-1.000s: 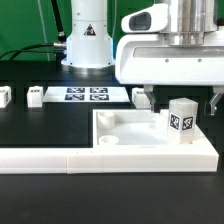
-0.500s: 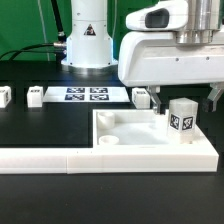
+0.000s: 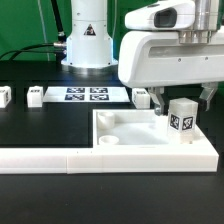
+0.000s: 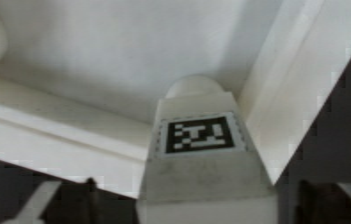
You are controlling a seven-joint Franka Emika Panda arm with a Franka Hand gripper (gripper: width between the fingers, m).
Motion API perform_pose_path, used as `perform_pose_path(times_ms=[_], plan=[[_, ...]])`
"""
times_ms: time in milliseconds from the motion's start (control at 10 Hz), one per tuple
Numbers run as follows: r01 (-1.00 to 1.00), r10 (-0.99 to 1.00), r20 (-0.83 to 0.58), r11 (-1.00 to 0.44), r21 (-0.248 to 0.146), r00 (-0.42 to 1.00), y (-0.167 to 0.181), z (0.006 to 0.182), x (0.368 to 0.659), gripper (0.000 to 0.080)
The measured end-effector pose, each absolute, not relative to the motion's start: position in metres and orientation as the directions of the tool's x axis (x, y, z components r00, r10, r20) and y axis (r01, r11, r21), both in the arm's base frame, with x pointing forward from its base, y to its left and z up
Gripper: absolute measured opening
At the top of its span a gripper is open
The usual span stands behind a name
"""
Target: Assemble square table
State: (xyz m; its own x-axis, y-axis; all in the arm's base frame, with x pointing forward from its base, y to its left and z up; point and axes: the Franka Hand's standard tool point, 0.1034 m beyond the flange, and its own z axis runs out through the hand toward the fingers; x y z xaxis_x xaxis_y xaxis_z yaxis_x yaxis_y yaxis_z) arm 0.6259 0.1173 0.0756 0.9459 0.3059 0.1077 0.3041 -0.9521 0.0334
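Note:
The white square tabletop lies tray-side up at the exterior view's right, against the barrier. One white leg with a tag stands upright in its right corner. My gripper is open just above and behind that leg, one finger on each side and apart from it. In the wrist view the leg stands between my dark fingertips, with gaps on both sides, and the tabletop's wall runs behind it. The gripper holds nothing.
Two more small white legs lie at the exterior view's far left. The marker board lies beside them, near the robot base. The long white L-shaped barrier runs along the front.
My gripper has turned in place above the upright leg. The leg and tabletop have not moved.

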Motion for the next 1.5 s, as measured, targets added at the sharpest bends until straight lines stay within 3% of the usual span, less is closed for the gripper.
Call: perform_pose_path(times_ms=[100, 200, 500, 1000, 1500], plan=[[0.304, 0.306, 0.108, -0.952, 0.033, 0.946, 0.1172, 0.0756, 0.6258, 0.0392], [0.299, 0.300, 0.108, -0.954, 0.033, 0.948, 0.1170, 0.0756, 0.6259, 0.0290], [0.232, 0.233, 0.110, -0.973, 0.025, 0.966, 0.1170, 0.0756, 0.6259, 0.0290], [-0.246, -0.250, 0.101, -0.968, -0.046, 0.963, 0.1183, 0.0747, 0.6247, 0.0291], [-0.708, -0.714, 0.069, -0.700, -0.091, 0.697, 0.1173, 0.0747, 0.6245, 0.0291]])
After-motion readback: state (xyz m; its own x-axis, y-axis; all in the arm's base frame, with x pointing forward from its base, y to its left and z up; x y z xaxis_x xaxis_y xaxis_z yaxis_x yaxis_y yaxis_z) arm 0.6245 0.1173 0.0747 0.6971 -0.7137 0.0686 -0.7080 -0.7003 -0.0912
